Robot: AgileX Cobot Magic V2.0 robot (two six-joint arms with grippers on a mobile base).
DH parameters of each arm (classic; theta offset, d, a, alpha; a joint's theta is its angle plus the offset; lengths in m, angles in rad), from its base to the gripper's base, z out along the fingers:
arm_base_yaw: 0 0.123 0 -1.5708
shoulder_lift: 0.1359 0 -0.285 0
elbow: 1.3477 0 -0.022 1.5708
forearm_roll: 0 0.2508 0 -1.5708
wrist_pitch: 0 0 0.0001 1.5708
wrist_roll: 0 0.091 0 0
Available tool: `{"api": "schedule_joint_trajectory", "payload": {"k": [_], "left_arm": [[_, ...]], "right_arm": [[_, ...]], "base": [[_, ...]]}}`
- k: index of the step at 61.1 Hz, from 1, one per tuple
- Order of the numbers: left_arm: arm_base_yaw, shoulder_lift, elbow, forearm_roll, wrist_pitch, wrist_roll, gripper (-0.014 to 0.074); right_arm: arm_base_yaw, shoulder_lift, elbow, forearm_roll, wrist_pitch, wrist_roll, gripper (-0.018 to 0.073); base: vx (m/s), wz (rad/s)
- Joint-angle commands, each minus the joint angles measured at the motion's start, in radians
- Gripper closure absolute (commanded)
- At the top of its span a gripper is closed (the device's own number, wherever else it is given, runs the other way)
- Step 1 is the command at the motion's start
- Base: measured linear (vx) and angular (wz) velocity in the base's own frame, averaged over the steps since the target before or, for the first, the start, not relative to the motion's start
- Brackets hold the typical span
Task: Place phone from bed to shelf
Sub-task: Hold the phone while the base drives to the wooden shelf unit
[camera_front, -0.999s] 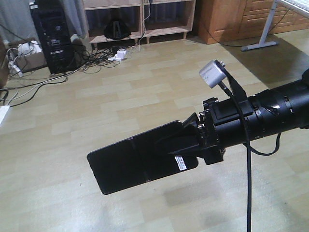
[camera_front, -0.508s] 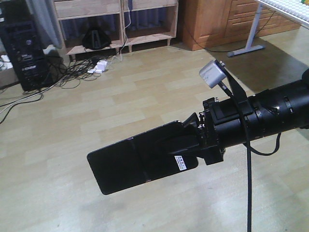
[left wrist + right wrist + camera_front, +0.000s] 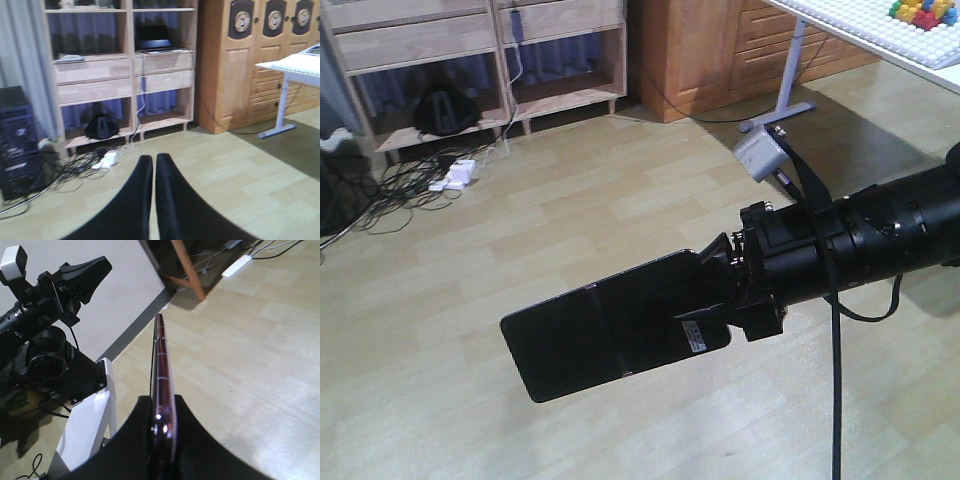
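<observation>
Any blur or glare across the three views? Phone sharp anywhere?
Front view: phone sharp, glossy face dark, no strong glare. Left wrist view: soft throughout, shelf smeared, left gripper a dark blur. Right wrist view: phone's near edge defocused with a small glint; floor sharper.

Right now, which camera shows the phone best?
The exterior front-facing view: the phone shows its broad black face and white sticker, clamped in the right gripper. The right wrist view shows only its thin edge. The left wrist view shows no phone, only the shut left gripper.
</observation>
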Motion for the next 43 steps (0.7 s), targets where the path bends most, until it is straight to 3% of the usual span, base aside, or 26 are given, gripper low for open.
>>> {"api": "schedule_joint_trajectory", "payload": {"k": [1,43], "left_arm": [[-0.006,-0.007,-0.025,-0.010,-0.072,-0.009,0.0595],[-0.006,-0.007,-0.025,-0.010,-0.072,-0.009,0.0595]], "right_arm": [[-0.003,-0.033,-0.026,0.079,0.085,-0.002,0.0561],[-0.003,-0.033,-0.026,0.079,0.085,-0.002,0.0561]], "base": [[0.43,-0.26],[0.45,-0.18]]}}
